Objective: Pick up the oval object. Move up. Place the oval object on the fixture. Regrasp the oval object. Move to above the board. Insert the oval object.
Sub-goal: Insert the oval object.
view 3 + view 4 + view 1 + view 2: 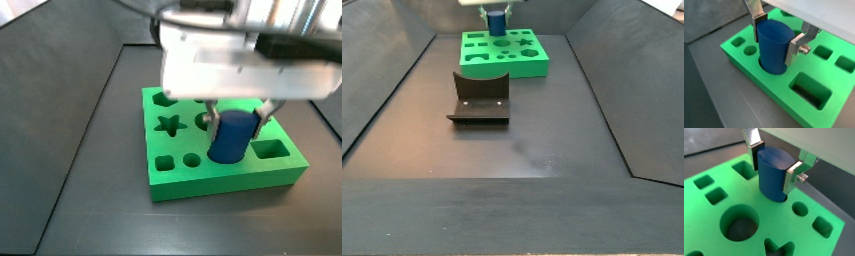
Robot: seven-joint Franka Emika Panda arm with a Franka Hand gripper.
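Claw [775,39] around oval object [774,47] in board [764,87]

Dark grey floor [543,130], matte, faint pale scuffs near its middle. Dark walls slope up on both sides: one wall [389,85], opposite wall [616,85]. Near rim [502,215] dark, flat.

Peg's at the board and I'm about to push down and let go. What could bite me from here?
The gripper holds the smooth blue oval peg upright, its lower end at a hole in the thick bright green board.

1. How deep it sits cannot be told; opening early could leave it tilted or jammed.
2. An oval fits only one way, so a slight twist could wedge it against the hole's edge.
3. Pushing on could shove the board.
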